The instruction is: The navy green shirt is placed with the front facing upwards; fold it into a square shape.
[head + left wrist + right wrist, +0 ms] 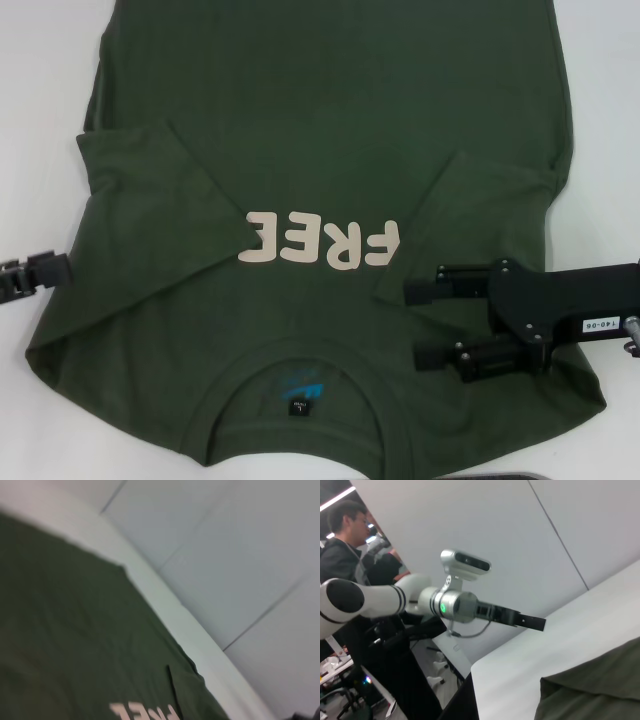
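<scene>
The navy green shirt [300, 130] lies flat on the white table [40, 80], front up, with the cream "FREE" lettering [320, 243] upside down and the collar [300, 390] nearest me. Both sleeves are folded inward over the body, one [150, 220] on the left and one [480, 210] on the right. My right gripper [415, 321] hovers open over the shirt's right shoulder area, fingers pointing toward the collar, nothing between them. My left gripper [40, 272] sits shut just off the shirt's left edge; the right wrist view shows that gripper [525, 621] above the table.
The shirt covers most of the table; bare white surface [560, 645] shows along both sides. The left wrist view catches the shirt [65, 630] and the table edge [165, 605]. A person [345, 535] stands beyond the left arm.
</scene>
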`<state>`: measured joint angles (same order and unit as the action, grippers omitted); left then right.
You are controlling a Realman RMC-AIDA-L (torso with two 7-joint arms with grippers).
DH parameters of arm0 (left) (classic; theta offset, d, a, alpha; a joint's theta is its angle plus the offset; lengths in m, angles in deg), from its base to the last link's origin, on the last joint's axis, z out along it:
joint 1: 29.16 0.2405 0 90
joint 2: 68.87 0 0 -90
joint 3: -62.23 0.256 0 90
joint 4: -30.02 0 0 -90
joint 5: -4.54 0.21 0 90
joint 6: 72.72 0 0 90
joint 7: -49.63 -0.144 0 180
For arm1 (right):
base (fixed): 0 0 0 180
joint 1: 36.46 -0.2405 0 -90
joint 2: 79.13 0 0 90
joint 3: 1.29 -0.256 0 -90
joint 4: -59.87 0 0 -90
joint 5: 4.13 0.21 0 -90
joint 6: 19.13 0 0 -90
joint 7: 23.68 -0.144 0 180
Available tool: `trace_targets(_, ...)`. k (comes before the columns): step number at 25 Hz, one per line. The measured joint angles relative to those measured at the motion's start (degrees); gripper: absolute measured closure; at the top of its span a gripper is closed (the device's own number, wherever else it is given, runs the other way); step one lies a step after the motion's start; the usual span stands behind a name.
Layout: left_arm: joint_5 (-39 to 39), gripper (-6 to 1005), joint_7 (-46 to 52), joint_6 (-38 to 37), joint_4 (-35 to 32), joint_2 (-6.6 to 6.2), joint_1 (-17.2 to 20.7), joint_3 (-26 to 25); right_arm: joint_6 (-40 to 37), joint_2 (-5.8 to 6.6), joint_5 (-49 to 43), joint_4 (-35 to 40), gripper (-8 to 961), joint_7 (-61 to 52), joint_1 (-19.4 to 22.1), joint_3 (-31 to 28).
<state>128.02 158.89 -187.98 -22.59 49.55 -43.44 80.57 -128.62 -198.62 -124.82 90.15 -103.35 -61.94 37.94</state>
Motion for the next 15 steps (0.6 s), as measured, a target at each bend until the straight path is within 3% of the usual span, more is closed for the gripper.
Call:
trace_targets(3,3.31,294,13.6,-0.81,-0.15,-1.7,-0.79,0.26,0.65,0.0,-0.16,0.12,101,0.01,-0.11,0.65)
trace_targets(6,7.86,294,20.83,-0.33,-0.04,-2.77,-2.06,0.05,1.54,0.21,-0.27,0.74,101,-0.12,-0.1,0.8)
trace_targets(15,15.69,293,27.56,5.21,2.1,-3.18,-3.86,0.61,2.21,0.22,-0.27,2.25,101,-0.34,-0.16,0.59)
